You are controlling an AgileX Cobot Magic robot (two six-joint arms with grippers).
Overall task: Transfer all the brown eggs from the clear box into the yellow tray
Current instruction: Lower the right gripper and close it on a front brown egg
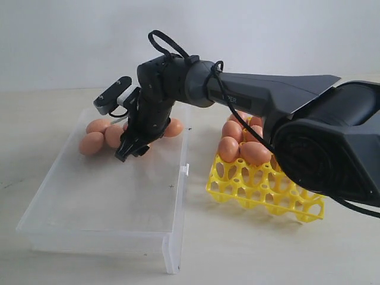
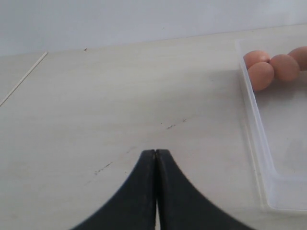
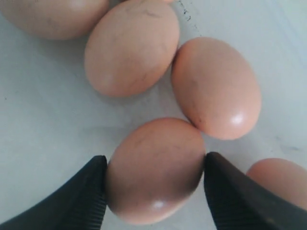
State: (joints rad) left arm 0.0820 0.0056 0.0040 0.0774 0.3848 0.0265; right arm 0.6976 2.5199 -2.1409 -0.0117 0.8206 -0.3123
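Eggs sit in two places. A cluster of brown eggs [image 1: 98, 133] lies at the far end of the clear box [image 1: 95, 234], and several more fill the far cups of the yellow tray [image 1: 267, 190]. The tray stands on the desk [image 1: 237, 255] just beside the box, and its near cups are empty.

The right gripper [image 3: 156, 162] reaches down into the box among the cluster. Its jaws stand wide, one on each side of a single brown egg [image 3: 153, 175], and neither presses against its shell yet. That egg touches a neighbour egg [image 3: 216, 88], and other eggs lie close around it on the box floor. The right arm hides part of the tray.

The left gripper [image 2: 156, 152] is fully closed, jaws meeting with nothing between them. It hangs over bare desk, outside the box wall.
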